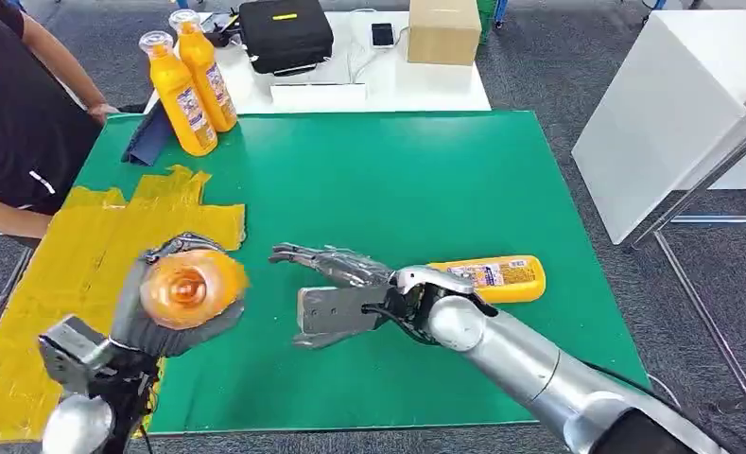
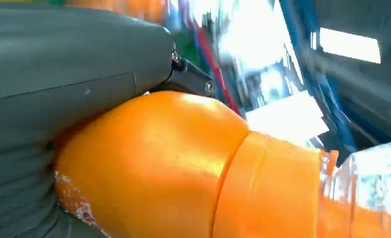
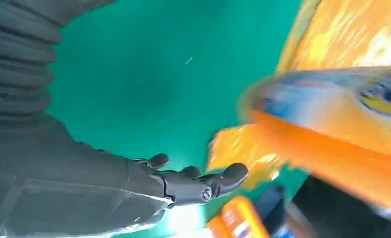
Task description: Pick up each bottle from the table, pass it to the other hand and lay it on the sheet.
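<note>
My left hand (image 1: 156, 317) grips an orange bottle (image 1: 191, 287) held up over the edge of the yellow sheet (image 1: 57, 284), its cap end facing the camera. The left wrist view has the same bottle (image 2: 173, 168) close up under the thumb. My right hand (image 1: 336, 288) is open, fingers stretched toward the held bottle with a small gap between them. In the right wrist view its fingers (image 3: 193, 181) are spread over the green mat, with the held bottle (image 3: 332, 129) blurred beyond. Another orange bottle (image 1: 496, 277) lies on its side on the mat behind my right wrist. Two bottles (image 1: 194, 80) stand upright at the far left.
A person in black sits at the left, an arm (image 1: 61, 66) near the standing bottles. A dark blue cloth (image 1: 148, 135) lies beside them. Beyond the green mat (image 1: 397, 180) are a black case (image 1: 286, 33), a cardboard box (image 1: 443, 30) and a phone (image 1: 382, 35). A white table (image 1: 671, 104) stands at right.
</note>
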Motion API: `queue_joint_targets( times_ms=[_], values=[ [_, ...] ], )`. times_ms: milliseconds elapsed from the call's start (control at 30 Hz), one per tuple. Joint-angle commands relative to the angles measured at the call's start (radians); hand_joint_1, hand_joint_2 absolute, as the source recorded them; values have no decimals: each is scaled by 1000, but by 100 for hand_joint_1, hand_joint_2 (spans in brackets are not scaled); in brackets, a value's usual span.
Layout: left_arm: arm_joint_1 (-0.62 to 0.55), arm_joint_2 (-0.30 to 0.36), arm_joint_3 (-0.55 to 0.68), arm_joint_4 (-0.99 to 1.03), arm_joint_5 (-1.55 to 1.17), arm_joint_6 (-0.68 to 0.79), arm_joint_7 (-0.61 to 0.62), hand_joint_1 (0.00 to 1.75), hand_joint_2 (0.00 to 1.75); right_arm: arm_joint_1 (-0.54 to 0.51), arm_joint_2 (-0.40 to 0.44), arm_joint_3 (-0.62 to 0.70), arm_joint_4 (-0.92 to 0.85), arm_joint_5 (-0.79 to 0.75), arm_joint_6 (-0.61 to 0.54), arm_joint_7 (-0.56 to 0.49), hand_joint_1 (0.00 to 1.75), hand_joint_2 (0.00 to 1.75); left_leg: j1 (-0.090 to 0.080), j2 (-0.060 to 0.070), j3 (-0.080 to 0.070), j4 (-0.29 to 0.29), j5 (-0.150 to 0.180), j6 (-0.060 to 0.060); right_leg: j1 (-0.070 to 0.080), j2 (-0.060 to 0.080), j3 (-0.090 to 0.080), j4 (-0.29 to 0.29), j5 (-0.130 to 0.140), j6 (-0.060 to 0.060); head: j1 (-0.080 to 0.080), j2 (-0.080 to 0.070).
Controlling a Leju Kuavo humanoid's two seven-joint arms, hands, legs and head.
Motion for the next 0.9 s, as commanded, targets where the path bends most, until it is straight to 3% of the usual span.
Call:
queue_joint_targets(
  times_ms=[33,267,633,900],
  values=[
    [-47,28,121,194,-603,263,-13,175,175,27,-113,-104,-89,64,-5,17,0,0,0,-2,3,-1,0,0,0,-2,3,0,-1,-1,0,0],
    [-19,62,107,381,-790,372,-12,175,175,68,-239,-170,-168,59,6,18,0,0,-1,-3,4,-2,0,0,-1,-3,4,-1,-1,-1,0,0],
    [-38,93,120,726,-964,436,36,175,175,232,-475,-327,-369,124,11,-18,0,0,-2,-5,3,-1,-1,0,-2,-5,5,-1,-2,-1,0,0],
    [-67,101,127,833,-1005,471,50,175,175,295,-518,-367,-391,149,11,-28,0,0,-1,-4,2,0,-1,0,-2,-3,3,-1,-1,-1,0,0]
  ],
)
